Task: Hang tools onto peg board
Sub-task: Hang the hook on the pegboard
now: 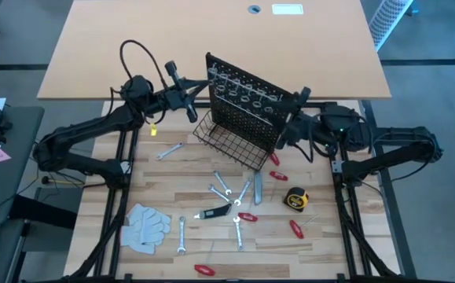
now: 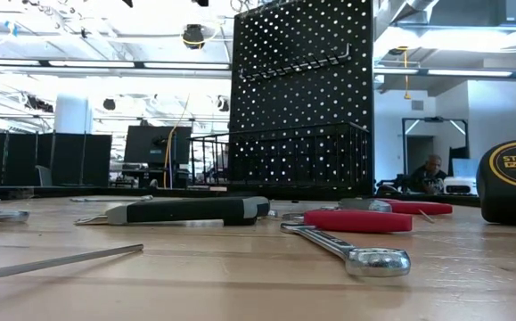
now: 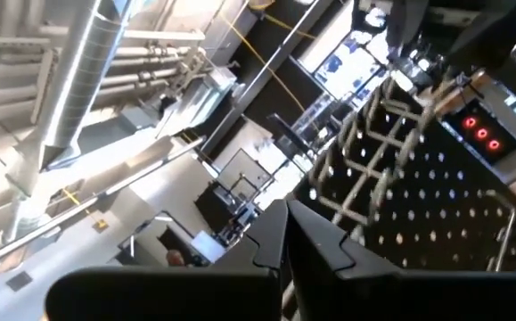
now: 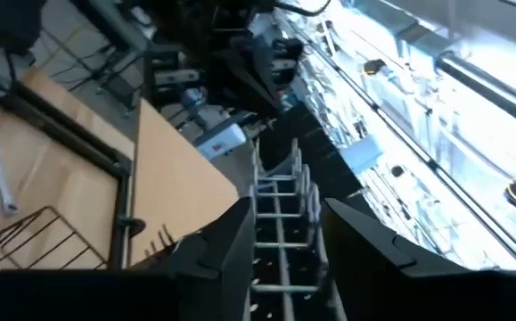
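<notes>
The black peg board [image 1: 247, 106] stands toward the back of the table, with rows of hooks and a wire basket [image 1: 227, 141] at its base; the low view shows it upright [image 2: 302, 89]. My right gripper [image 1: 288, 122] is at the board's right edge, with its fingers around that edge. My left gripper [image 1: 203, 88] is shut beside the board's upper left corner, and nothing shows between its fingers [image 3: 284, 245]. Wrenches [image 1: 221, 182], red-handled tools with thin shafts, a grey utility knife [image 1: 257, 189], a black-handled tool [image 1: 215, 211] and a yellow-black tape measure [image 1: 295, 200] lie flat on the table. My right gripper has the peg board's right edge [image 4: 280, 209] between its two fingers, one on the hook side and one behind. The fingers come level from the table's right side. The board stands on the table. My left gripper is close to the board's top left corner; whether it touches, I cannot tell.
White work gloves [image 1: 144, 226] lie near the front left. One wrench [image 1: 168, 151] lies apart at the left, and a small yellow tag hangs from my left arm. More red-handled tools [image 1: 296, 228] are scattered at the front right. A second tabletop [image 1: 211, 47] stands beyond.
</notes>
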{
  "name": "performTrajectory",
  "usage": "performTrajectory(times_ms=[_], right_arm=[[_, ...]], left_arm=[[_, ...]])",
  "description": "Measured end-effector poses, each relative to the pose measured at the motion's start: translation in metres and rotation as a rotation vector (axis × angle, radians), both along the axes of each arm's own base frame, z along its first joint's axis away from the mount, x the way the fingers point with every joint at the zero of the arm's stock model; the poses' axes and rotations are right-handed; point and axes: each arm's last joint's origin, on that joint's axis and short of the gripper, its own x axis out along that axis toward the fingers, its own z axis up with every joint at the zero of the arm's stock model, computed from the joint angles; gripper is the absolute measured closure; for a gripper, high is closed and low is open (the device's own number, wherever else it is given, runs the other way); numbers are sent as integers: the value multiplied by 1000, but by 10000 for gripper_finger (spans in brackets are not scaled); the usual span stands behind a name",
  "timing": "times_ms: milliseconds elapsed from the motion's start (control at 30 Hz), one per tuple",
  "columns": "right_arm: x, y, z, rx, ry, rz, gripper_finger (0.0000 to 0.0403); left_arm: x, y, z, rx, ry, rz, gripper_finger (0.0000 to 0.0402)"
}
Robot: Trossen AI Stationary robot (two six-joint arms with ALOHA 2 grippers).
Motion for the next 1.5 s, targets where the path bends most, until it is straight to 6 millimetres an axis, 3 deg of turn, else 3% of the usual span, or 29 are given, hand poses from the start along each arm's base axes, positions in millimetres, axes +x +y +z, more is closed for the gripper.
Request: performTrajectory(times_ms=[267,500,633,800,1500], right_arm=[[-6,15,-4,43,49,64,260],[-10,19,-30,251,222,55,260],[-13,8,-40,416,233,-25,260],[-13,-12,-56,484,236,-132,260],[-45,-93,-51,405,197,-501,260]], left_arm=[[1,3,-8,-54,76,84,392],[1,7,-19,-106,184,205,392],[0,9,-24,-158,223,286,392],[1,11,-37,-228,308,315,392],[3,-21,-55,-465,451,223,400]])
